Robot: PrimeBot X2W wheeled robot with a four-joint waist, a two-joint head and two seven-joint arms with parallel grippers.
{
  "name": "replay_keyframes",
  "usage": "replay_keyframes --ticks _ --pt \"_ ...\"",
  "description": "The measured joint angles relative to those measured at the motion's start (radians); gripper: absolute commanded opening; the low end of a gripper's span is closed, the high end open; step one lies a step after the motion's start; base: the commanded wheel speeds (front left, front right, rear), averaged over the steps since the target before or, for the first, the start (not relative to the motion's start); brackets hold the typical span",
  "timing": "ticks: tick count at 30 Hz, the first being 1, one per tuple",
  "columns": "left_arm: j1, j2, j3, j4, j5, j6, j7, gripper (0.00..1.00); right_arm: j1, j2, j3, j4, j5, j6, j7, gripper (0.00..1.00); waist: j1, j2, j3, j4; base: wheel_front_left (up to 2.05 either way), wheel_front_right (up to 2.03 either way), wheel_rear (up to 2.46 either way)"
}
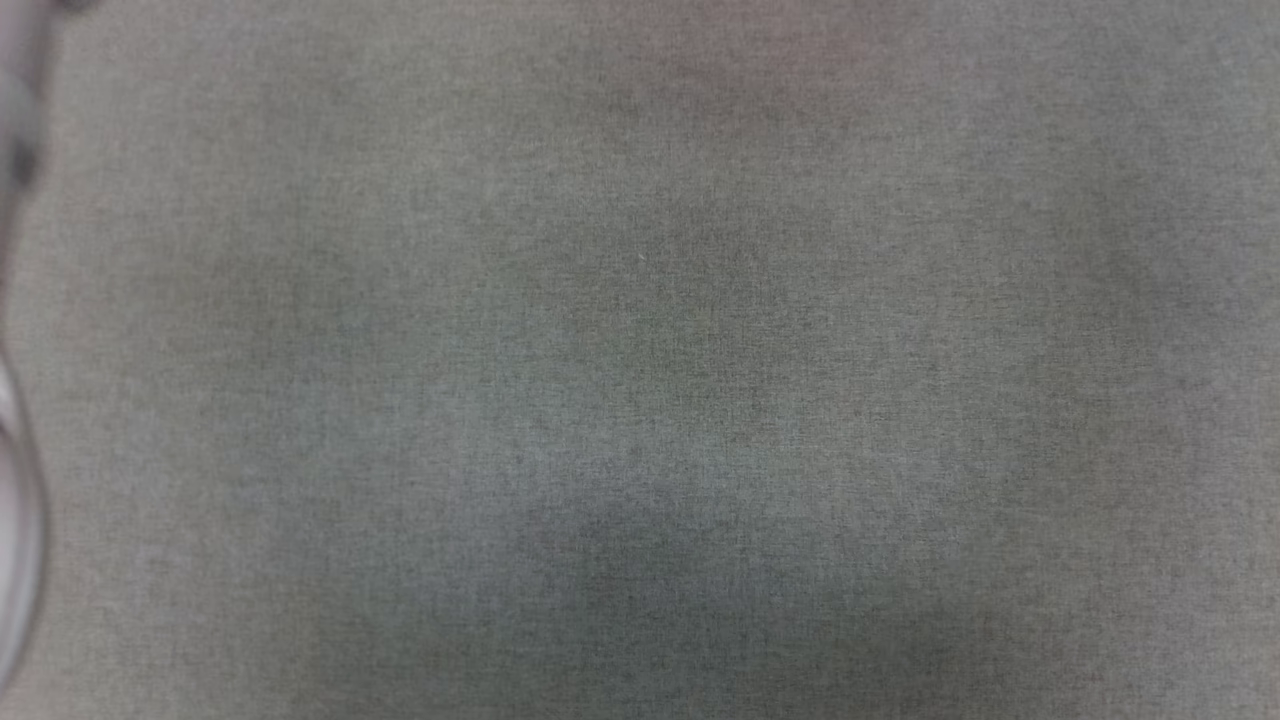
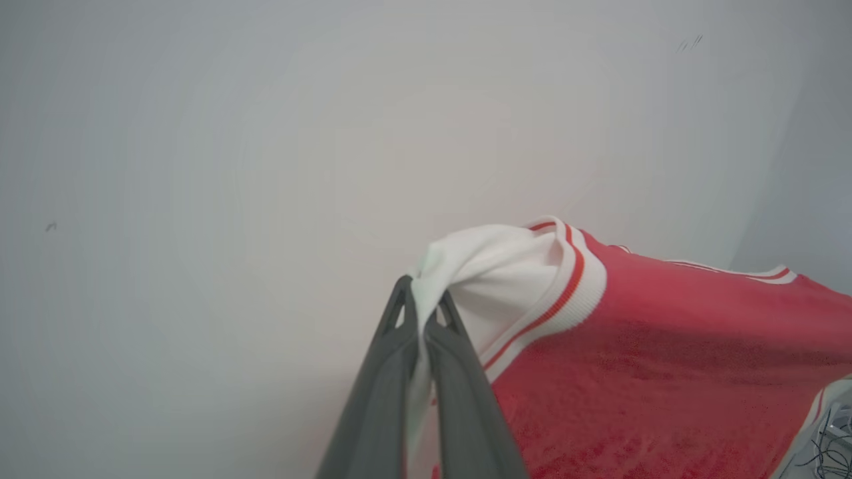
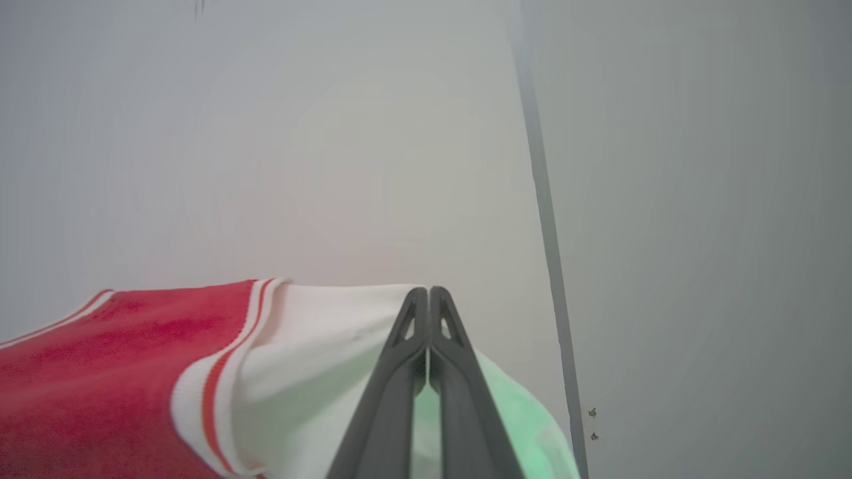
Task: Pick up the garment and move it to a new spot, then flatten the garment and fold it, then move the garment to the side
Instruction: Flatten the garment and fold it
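Observation:
In the left wrist view my left gripper [image 2: 423, 293] is shut on a bunched white sleeve of the garment [image 2: 665, 346], whose red body with red-white striped bands stretches away to the right. In the right wrist view my right gripper [image 3: 428, 293] is shut on the other white sleeve of the garment [image 3: 299, 359], with the red body running off to the left. The shirt hangs stretched between both grippers, held up against a pale wall. Its front lettering is hidden. The head view looks straight down on a grey woven table surface [image 1: 640, 360].
A blurred pale part of my arm [image 1: 15, 500] sits at the head view's left edge. A pale wall [image 2: 266, 166] lies behind the shirt. A vertical wall corner [image 3: 542, 199] stands right of my right gripper. Dark cables [image 2: 832, 446] show at the lower right.

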Motion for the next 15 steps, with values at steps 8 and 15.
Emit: replay_keyframes --ticks 8,15 --pt "0.279 0.028 0.012 -0.15 -0.064 0.001 0.0 0.0 0.262 0.001 0.171 -0.072 0.068 -0.001 0.064 0.0 0.0 0.0 -0.048 -0.003 0.0 0.0 0.0" --pt "0.583 0.087 0.094 -0.344 -0.112 0.001 0.0 0.0 0.566 -0.068 0.311 -0.335 0.289 -0.001 0.143 0.0 0.0 0.0 -0.114 -0.005 0.0 0.0 0.0"
